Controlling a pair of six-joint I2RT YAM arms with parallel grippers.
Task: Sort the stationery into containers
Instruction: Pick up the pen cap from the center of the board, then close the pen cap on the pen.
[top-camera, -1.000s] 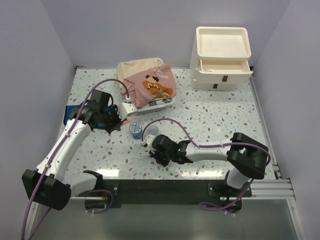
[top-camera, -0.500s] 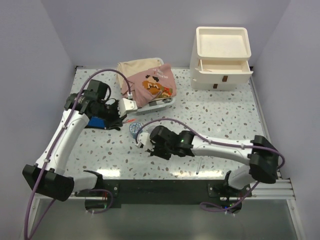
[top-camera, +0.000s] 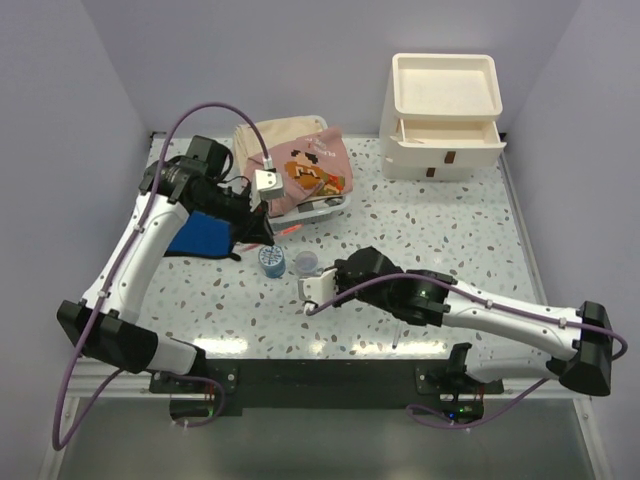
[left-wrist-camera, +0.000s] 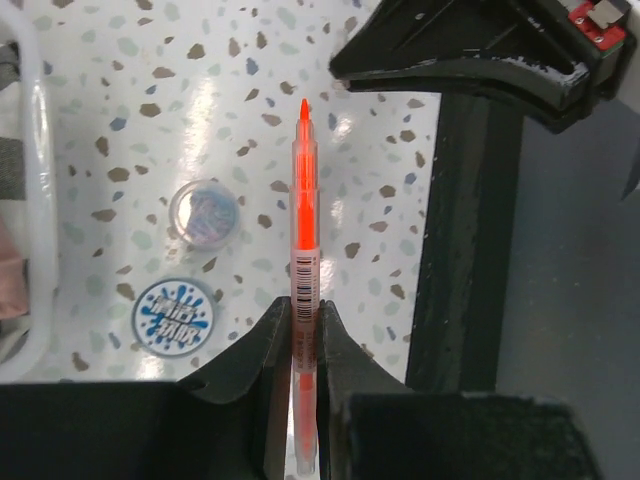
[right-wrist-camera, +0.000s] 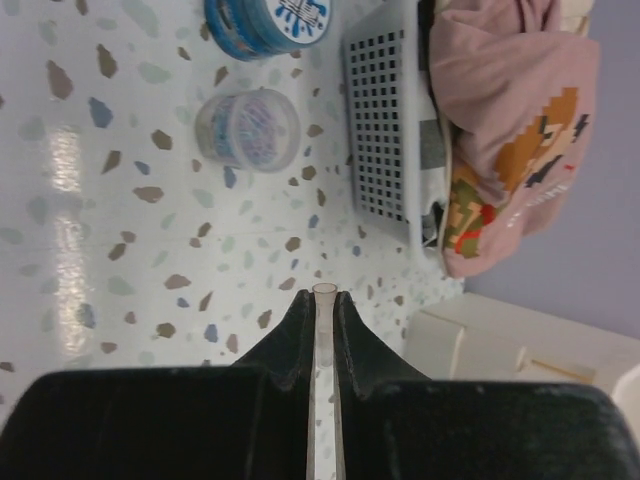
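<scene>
Carry both pens clear over the clothes basket (top-camera: 330, 207) to the drawer unit (top-camera: 445, 120) at the worktop's far right corner, then lay them in lengthwise.
The left gripper (left-wrist-camera: 303, 318) is clamped on the orange pen (left-wrist-camera: 303, 220) (barcode showing), held above the worktop left of centre, its long axis across the fingers and its tip pointing to the right. The right gripper (right-wrist-camera: 323, 305), over the middle of the worktop, pinches a slim white pen (right-wrist-camera: 323, 292) the same way.

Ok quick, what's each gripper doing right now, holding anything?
Left gripper: closed on an orange pen.
Right gripper: closed on a slim white pen.
</scene>
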